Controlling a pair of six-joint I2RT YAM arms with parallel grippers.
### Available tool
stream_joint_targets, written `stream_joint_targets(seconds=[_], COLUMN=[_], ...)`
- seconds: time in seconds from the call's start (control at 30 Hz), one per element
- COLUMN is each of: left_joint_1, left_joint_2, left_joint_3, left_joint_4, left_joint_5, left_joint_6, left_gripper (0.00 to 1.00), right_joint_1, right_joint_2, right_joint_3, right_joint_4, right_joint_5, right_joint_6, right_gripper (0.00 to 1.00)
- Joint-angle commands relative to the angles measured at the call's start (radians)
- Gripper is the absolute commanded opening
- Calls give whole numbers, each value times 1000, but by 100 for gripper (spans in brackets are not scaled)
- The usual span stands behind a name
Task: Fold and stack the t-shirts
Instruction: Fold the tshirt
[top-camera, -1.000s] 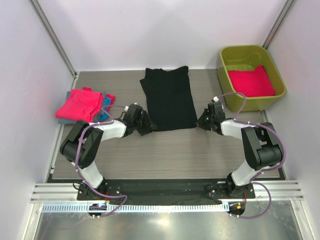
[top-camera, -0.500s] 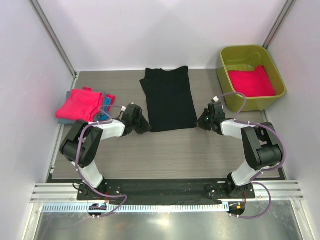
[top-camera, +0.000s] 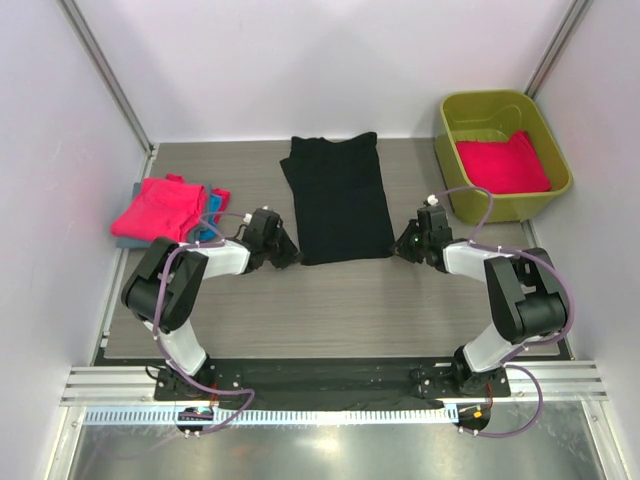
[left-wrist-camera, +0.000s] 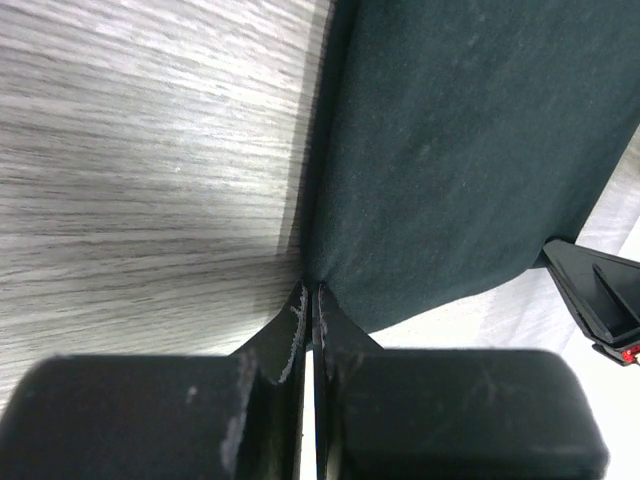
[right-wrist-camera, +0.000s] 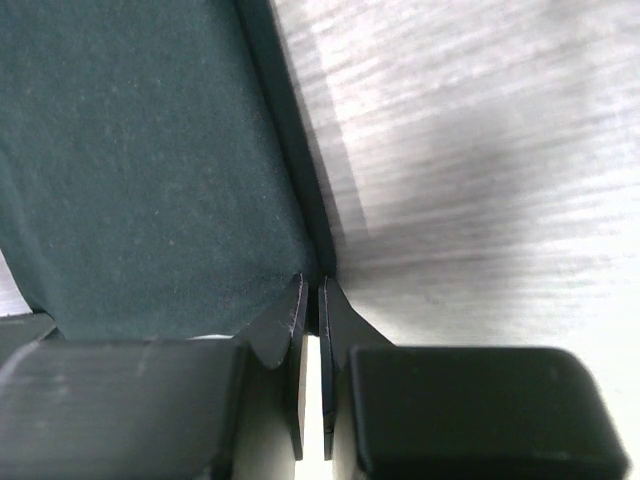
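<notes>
Left arm (top-camera: 165, 290): rises from the near edge of the tabletop (top-camera: 330, 300), left of middle; elbow folded, forearm lying low and reaching inward toward the centre.
Left end effector (top-camera: 286, 250): low over the tabletop, its fingers (left-wrist-camera: 285, 340) pressed together with only a thin slit between them, tips nipping the near left corner of the black t-shirt (top-camera: 338, 195).
Right arm (top-camera: 518, 295): mirrors it from the near edge, right of middle; elbow bent, forearm reaching inward.
Right end effector (top-camera: 404, 243): equally low, fingers drawn together to a slit, tips nipping the shirt's near right corner.
</notes>
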Motion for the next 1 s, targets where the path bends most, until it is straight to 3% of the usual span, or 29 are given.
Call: stream_joint_targets(seconds=[0.0, 0.3, 0.63, 0.8, 0.97], left_joint_1=[10, 13, -18, -15, 10], left_joint_2=[-14, -205, -578, -687, -619], left_joint_3=[-27, -82, -160, -119, 7], left_joint_4=[-42, -152, -367, -444, -470], left_joint_5=[66, 141, 201, 212, 246], left_joint_6=[23, 81, 80, 74, 87], left_gripper=[0, 0, 0, 0, 0], right_joint_1=[2, 48, 63, 65, 65], right_joint_2=[-72, -343, -650, -713, -639], right_joint_3=[-10, -75, -26, 40, 181], right_joint_4=[-68, -277, -531, -627, -636], right_joint_5=[3, 13, -44, -35, 40], right_joint_6=[-24, -10, -18, -32, -61], right_gripper=[1, 1, 1, 1, 1])
